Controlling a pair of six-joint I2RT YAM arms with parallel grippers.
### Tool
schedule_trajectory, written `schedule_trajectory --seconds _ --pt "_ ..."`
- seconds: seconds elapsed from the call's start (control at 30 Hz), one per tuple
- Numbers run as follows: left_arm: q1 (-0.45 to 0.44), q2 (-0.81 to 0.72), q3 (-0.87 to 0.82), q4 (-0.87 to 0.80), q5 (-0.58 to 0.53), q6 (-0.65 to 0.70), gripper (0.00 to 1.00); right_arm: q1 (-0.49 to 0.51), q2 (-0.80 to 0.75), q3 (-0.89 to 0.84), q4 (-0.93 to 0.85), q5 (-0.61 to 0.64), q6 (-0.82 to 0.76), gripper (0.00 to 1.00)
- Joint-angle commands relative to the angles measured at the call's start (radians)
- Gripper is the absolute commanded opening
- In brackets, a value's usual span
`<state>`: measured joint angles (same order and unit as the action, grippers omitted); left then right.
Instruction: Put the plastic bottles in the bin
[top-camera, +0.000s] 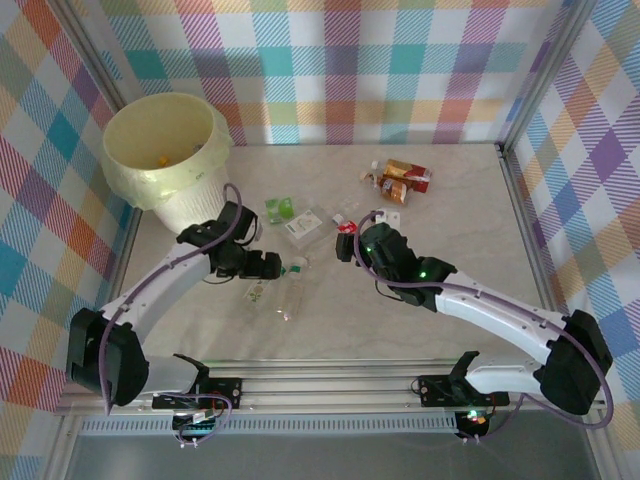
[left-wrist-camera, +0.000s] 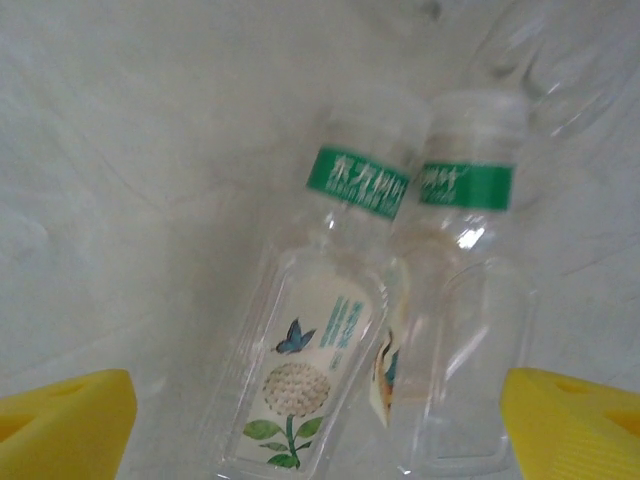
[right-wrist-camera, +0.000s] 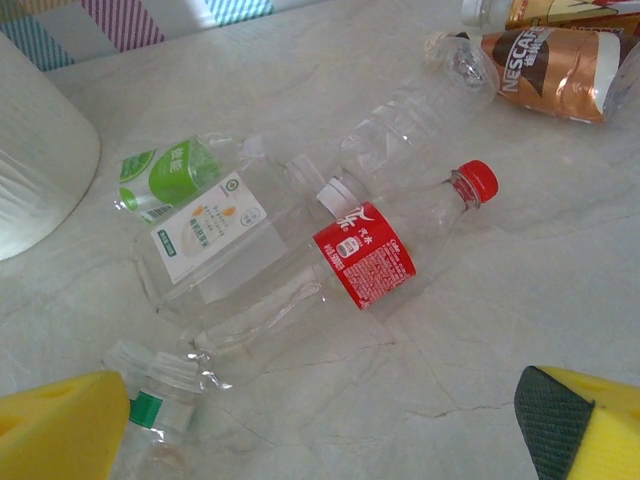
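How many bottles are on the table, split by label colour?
Green-band bottles: 2
Bright-green-label bottle: 1
White-label bottle: 1
Red-label bottle: 1
Clear unlabelled bottle: 1
Brown or orange-label bottles: 2
Total: 8

Marbled tabletop (top-camera: 470, 240): bin (top-camera: 160, 150) stands at far-left corner; bottles (top-camera: 303, 226) lie mid-surface and toward the far edge.

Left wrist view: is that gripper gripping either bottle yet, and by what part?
Nothing is held. The left gripper is open, with two green-banded bottles lying loose between its fingers. The right gripper is open too.
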<state>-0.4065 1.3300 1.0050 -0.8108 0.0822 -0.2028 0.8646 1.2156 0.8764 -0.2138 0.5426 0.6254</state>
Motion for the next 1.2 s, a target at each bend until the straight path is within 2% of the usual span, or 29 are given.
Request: schedule_trajectory --seconds 0.0,0.43,0.57,0.8,0.87,1.0,1.17 --pt "-0.006 0.026 -0.037 0.031 0.027 -0.028 0.93 0.004 0.016 0.015 -0.021 0.016 0.013 1.00" --pt "-0.005 0.177 -0.046 0.114 -0.010 -0.054 0.86 0.004 0.030 0.026 -0.035 -0.006 0.013 1.00" --pt "0.015 0.158 -0.071 0.128 -0.079 -0.112 0.82 0.005 0.030 0.026 -0.039 -0.015 0.015 1.00" --pt "0.096 0.094 -0.128 0.156 -0.053 -0.193 0.80 0.004 0.039 0.029 -0.032 -0.035 0.013 1.00" --pt "0.103 0.077 -0.132 0.156 -0.015 -0.180 0.84 0.004 0.044 0.030 -0.031 -0.041 0.014 1.00" --pt "0.095 0.031 -0.137 0.166 0.063 -0.141 0.97 0.004 0.051 0.030 -0.027 -0.048 0.013 1.00" --pt "0.092 0.037 -0.144 0.147 0.043 -0.123 0.97 0.004 0.063 0.033 -0.018 -0.058 0.014 1.00"
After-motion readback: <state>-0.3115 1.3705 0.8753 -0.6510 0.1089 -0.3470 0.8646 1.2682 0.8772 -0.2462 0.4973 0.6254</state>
